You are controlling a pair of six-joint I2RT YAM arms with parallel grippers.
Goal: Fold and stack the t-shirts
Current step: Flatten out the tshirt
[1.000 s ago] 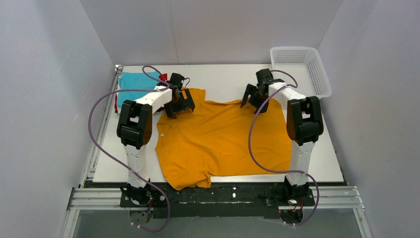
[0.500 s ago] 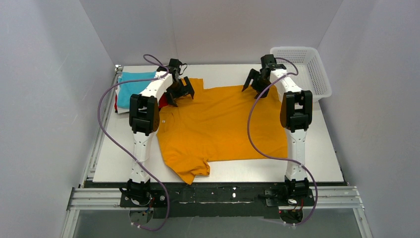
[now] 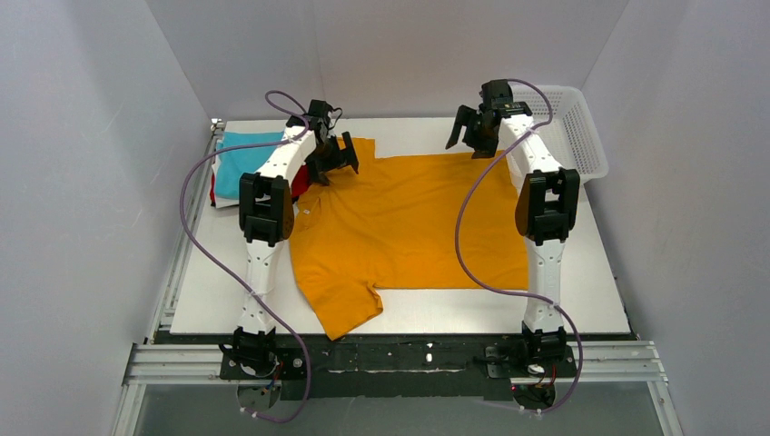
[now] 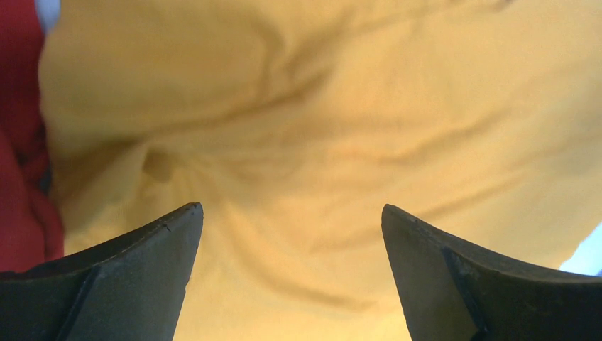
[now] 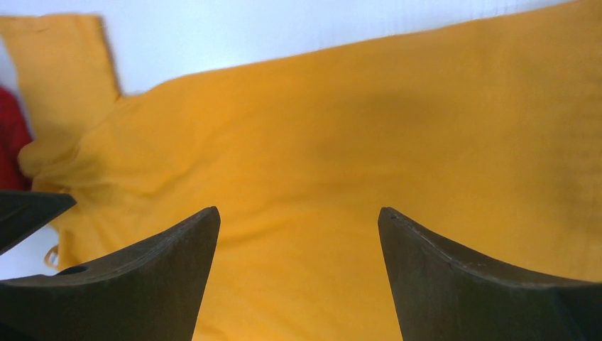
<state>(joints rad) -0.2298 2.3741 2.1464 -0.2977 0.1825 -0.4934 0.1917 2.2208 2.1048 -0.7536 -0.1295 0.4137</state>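
I'm watching the orange shirt [image 3: 418, 227] lying flat on the counter [image 3: 581, 300], long axis running left to right, neck pointing left. Farther back, the left claw [image 3: 331, 173] is hovering wide open over its far sleeve, and the right claw [image 3: 468, 145] is hovering wide open over the far hem corner. Both are holding nothing. Turquoise [image 3: 238, 156] and red [image 3: 298, 186] shirts are sitting far left.
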